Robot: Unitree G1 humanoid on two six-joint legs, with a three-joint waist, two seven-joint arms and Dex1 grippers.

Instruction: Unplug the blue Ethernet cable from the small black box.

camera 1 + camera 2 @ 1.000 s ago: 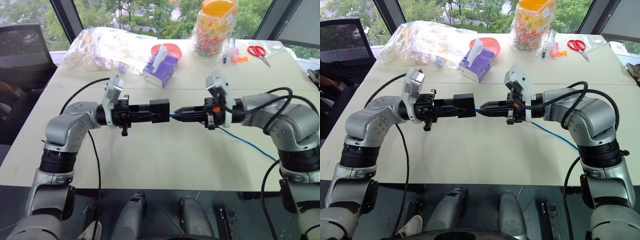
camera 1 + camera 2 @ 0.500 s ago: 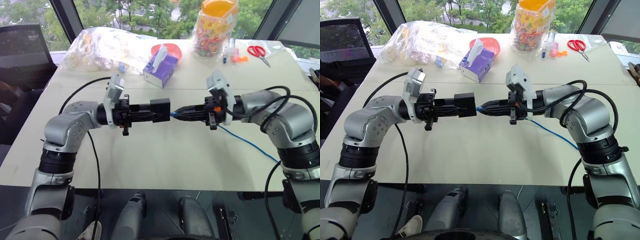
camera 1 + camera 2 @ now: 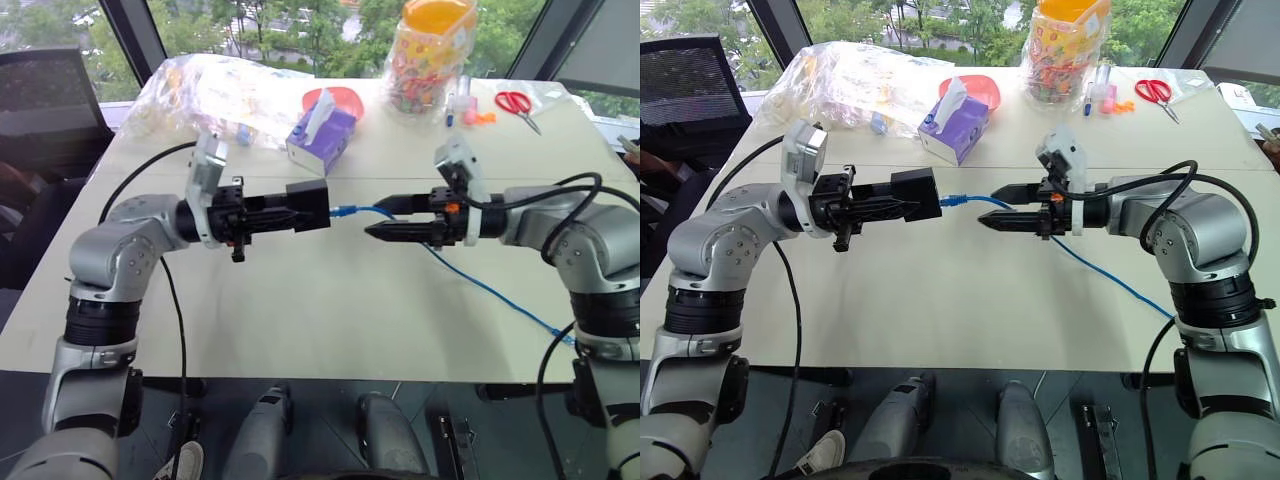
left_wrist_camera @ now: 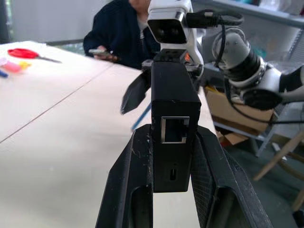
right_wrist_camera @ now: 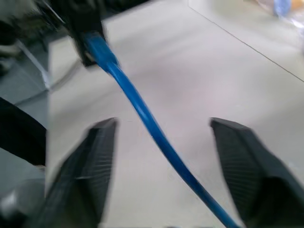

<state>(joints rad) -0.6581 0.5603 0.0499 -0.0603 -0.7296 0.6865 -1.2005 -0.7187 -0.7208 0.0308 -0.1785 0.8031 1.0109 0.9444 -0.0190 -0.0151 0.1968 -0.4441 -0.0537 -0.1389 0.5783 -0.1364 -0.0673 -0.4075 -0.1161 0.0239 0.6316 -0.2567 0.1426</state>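
- Desk (image 3: 300, 320): pale work surface. Both arms are held level above its middle, facing one another.
- Right end effector (image 3: 378, 218): a second ago its two fingers were pinched together on the cord just beside the box. Now they stand well apart and grip nothing, and the cord passes loosely between them. The gap between this end effector and the box has also widened.
- Left end effector (image 3: 295, 212): unchanged, clamped shut on the small black box (image 3: 308, 205), which it holds clear of the desk.
- Blue Ethernet cable (image 3: 480, 285): it arcs from the box, through the open right fingers, then slopes down onto the desk towards the robot's right.
- Plug (image 3: 345, 211): it sits against the box face turned towards the right arm and appears still seated, since the released cord hangs from that point rather than dropping.
- Meaning for the task: the release has probably left the cable connected. A fresh grasp close to the plug and a straight pull away from the box seem to be needed.
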